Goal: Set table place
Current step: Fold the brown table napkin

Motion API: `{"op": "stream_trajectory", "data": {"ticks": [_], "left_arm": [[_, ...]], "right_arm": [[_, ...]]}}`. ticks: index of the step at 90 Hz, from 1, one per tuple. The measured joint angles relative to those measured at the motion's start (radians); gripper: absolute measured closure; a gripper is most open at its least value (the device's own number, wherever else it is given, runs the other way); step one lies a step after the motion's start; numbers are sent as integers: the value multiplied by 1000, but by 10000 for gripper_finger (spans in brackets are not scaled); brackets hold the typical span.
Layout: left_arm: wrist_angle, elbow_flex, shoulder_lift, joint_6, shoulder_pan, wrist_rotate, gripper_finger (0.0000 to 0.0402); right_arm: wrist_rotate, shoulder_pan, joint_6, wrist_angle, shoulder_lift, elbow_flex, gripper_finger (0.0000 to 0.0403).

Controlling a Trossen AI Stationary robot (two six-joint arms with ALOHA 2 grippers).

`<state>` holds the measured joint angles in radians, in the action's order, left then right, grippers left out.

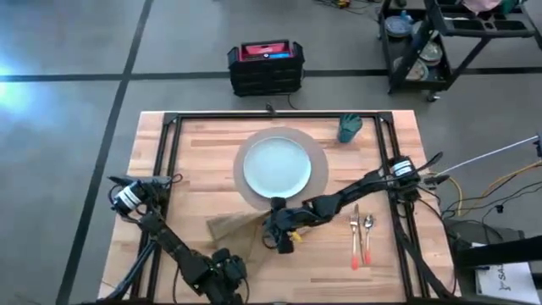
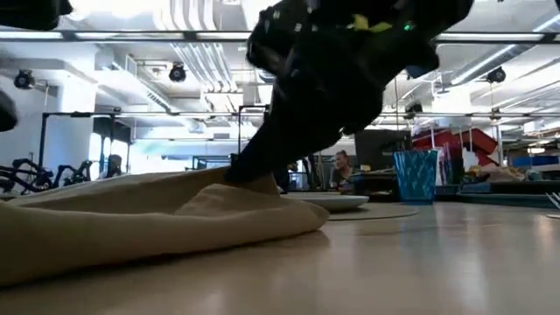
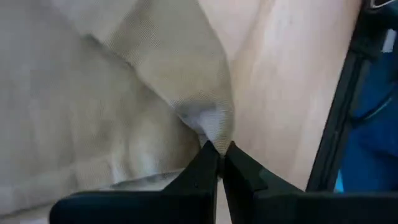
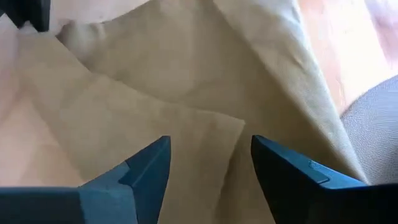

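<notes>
left tool [image 3: 219, 152] pinches the napkin [image 1: 233, 224] corner; right tool [image 4: 208, 158] hovers spread over its cloth.

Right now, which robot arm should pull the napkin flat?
Probably the left gripper: it is shut on a napkin corner. The right gripper hovers open above the cloth, holding nothing.
</notes>
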<state>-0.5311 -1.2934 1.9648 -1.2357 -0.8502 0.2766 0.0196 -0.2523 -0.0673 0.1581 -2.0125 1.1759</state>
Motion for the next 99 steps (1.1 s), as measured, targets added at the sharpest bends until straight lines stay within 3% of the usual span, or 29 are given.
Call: {"op": "stream_trajectory", "data": {"ticks": [19,51,69,88,99], "left_arm": [[-20,0,-1,-58,-11,38,401],[-77,0,-1,-107,-10,77,401],[-78,0,-1,-109,-9,81,401],[-83,0,-1,-109,-9,105,401],[-89,0,-2,-109,-7,132,401]], "right_arm": [[-51,23,-11,-3,-5,-2,191],[-96,22,-22,-2,-4,-5,245],[-86,24,-35,-2,-4,-5,299],[-72,36,-45,3,-13,-5,388],[-72,48,-75,-19,-19,-3,397]]}}
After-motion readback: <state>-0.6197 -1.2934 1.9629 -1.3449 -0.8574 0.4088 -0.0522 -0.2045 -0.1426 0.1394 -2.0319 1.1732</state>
